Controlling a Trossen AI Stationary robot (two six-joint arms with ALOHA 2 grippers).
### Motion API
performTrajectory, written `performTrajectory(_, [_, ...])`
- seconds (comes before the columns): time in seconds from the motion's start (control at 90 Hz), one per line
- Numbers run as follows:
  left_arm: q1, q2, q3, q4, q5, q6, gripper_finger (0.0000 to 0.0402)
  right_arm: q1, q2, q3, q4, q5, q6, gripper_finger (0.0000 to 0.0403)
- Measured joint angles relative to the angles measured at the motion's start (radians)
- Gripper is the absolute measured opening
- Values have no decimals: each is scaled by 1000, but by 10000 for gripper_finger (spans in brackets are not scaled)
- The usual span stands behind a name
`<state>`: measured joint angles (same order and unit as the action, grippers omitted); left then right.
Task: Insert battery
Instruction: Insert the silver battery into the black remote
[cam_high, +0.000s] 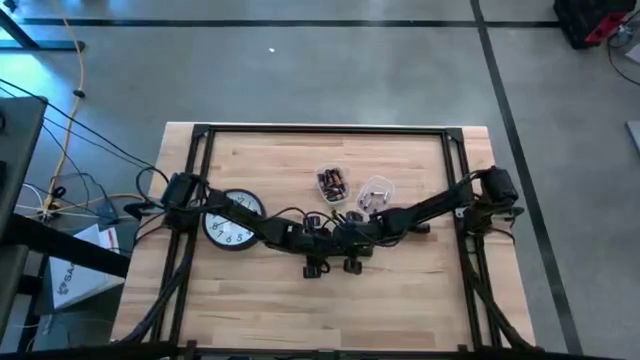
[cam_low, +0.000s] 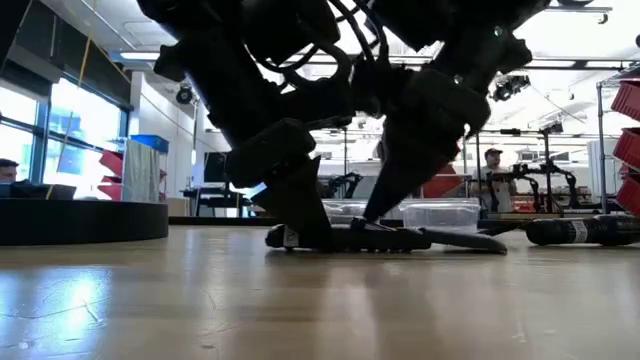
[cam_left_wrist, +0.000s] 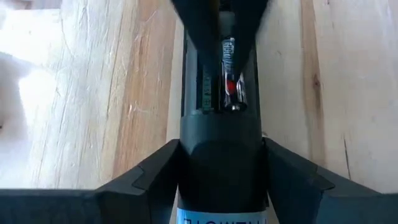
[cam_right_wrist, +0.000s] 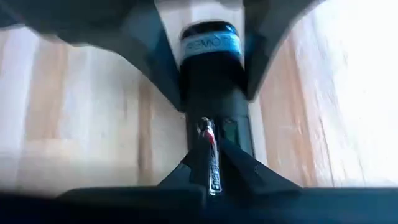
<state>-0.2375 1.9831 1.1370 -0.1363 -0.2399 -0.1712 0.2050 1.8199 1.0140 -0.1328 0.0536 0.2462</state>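
Bench (cam_high: 400, 300): pale wooden top framed by dark rails, seen from above with both arms meeting near its middle.

Remote control (cam_left_wrist: 221, 134): a long black device lying flat on the bench between the two arms, its battery compartment open and facing up; a blue-and-white label shows at one end in the right wrist view.

Left gripper (cam_left_wrist: 221, 186): down at bench level, its two dark fingers closed against the sides of the remote control's body, pinning it in place.

Battery (cam_right_wrist: 210, 158): a slim cylinder with a silver casing and a red band, held lengthwise along the open compartment of the remote control, its tip at or just inside the slot; whether it is seated cannot be told.

Right gripper (cam_right_wrist: 211, 177): reaching in from the opposite end of the remote control, fingers pinched tight on the battery.

Wall clock (cam_high: 232, 220): round, white-faced with a dark rim, lying flat beside the left arm.

Containers: one clear tub of batteries (cam_high: 332, 183) and a second clear tub (cam_high: 375, 193) with pale contents, side by side on the bench just beyond the grippers.

Background: a person (cam_low: 492, 165) stands far off in the room behind the bench in the low view.
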Motion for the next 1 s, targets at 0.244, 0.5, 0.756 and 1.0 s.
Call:
performTrajectory(0.244, [2,0,0,0,4,0,186,5,5,-21,107,32,8,1])
performTrajectory(0.5, [2,0,0,0,7,-1,186,14,27,-20,138,68,-9,1])
performTrajectory(0.756, [2,0,0,-3,10,-4,186,14,61,-12,140,51,-10,1])
performTrajectory(1.0, [2,0,1,-5,19,-2,186,19,50,-12,69,54,-16,1])
